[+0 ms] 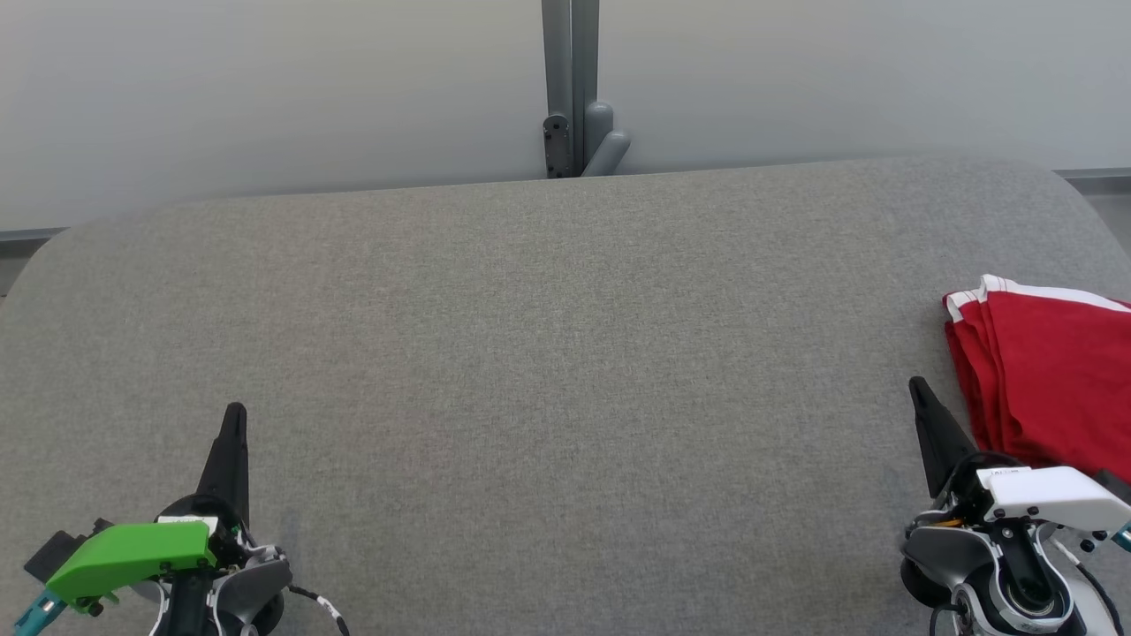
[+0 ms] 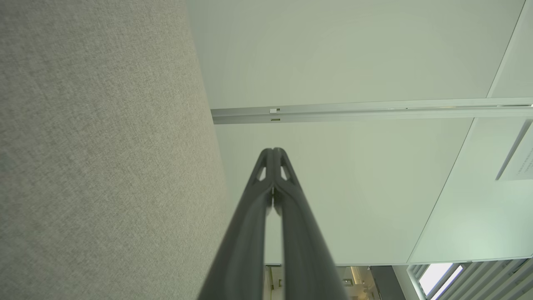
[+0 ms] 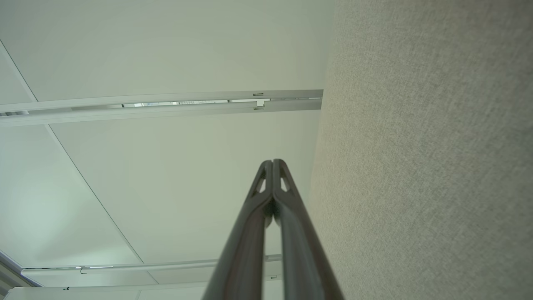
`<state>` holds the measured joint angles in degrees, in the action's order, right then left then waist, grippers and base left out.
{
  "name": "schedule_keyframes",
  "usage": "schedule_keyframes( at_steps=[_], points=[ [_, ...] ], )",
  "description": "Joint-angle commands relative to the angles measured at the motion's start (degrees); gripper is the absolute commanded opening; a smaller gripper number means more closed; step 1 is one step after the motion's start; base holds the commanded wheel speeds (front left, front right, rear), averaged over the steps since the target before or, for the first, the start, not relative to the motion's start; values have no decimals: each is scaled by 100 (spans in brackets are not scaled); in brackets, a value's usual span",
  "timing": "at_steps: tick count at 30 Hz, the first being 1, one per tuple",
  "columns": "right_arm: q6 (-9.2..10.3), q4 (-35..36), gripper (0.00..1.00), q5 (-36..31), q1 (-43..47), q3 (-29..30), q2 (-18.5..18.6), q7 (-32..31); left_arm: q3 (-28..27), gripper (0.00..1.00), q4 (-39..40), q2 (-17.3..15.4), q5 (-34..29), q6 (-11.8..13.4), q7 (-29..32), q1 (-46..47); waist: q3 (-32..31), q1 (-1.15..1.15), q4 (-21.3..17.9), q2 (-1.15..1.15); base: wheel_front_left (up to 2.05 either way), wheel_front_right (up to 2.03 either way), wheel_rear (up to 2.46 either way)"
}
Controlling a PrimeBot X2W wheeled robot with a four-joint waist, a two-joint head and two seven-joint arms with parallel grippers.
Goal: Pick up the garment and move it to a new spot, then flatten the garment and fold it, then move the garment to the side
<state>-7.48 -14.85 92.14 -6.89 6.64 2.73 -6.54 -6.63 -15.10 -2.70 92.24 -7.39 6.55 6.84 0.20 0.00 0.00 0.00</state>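
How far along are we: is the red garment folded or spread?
Folded: the red garment shows several stacked layer edges; part lies out of frame.

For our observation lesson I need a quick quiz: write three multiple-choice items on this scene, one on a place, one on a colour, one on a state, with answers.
1. Where on the grey surface does the garment lie?
A. at its right edge
B. in the middle
C. at its left edge

2. What colour is the garment?
A. blue with yellow trim
B. red with white trim
C. plain green

3. How do the left claw and right claw stand?
A. both open
B. both shut, holding nothing
C. right shut on the garment

Answers: 1 A, it lies at the head view's right edge; 2 B, red cloth, white bands; 3 B, each wrist view shows the fingers meeting on nothing.
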Motion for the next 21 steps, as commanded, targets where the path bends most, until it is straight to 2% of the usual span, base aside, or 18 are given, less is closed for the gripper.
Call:
schedule_keyframes(
  at_steps=[1,21],
  points=[
    [-2,-10,0,33,-49,-4,29,-14,-7,0,17,-34,13,-28,25,84,0,0,0,0,0,0,0],
    [-2,-10,0,34,-49,-5,29,-14,-6,0,17,-34,14,-28,25,84,0,0,0,0,0,0,0]
  ],
)
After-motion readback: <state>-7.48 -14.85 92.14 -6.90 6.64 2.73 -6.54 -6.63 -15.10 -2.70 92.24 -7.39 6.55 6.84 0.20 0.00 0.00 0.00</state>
